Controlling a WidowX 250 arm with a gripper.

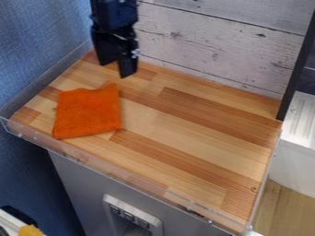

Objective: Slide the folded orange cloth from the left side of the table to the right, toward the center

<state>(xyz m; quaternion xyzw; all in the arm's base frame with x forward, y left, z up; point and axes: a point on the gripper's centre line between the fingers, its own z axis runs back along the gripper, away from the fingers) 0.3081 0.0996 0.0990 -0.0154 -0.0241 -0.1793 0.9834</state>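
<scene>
The black gripper (117, 68) hangs over the rear left of the wooden counter (190, 133), pointing down. Its two fingers stand apart, and nothing shows between them. An orange cloth (89, 112) lies flat on the counter's left part, nearer the front than the gripper and slightly to its left. The cloth is roughly square, with an uneven back edge and a raised corner at the back right. Gripper and cloth are apart.
A clear low rim (154, 188) runs along the counter's front edge. White wooden planks (209, 44) stand behind, and a blue wall (37, 46) is at the left. A dark upright post (298, 69) rises at the back right corner, beside a white ridged surface (301, 117).
</scene>
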